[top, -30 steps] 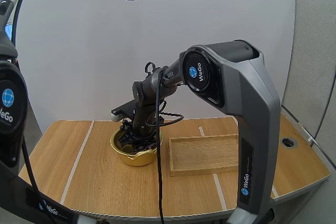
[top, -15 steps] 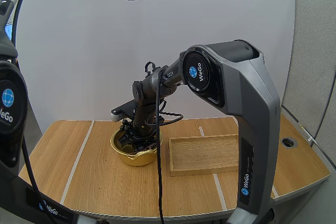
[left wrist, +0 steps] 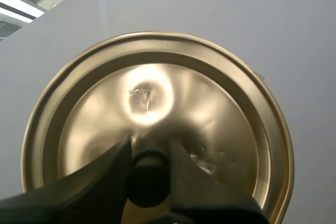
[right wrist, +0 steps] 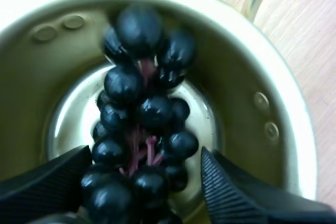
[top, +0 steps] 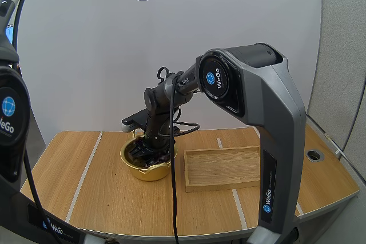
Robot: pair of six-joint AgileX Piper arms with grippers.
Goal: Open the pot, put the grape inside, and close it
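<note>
The grape bunch lies in the pot between the parted jaws of the right end effector; the left end effector clamps the lid high above, at 11 o'clock.

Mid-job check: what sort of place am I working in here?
Probably a robot test bench rather than a kitchen: the left arm and right arm stand at a wooden table with pale lines, a plain white screen behind, and a pot and tray as props.
</note>
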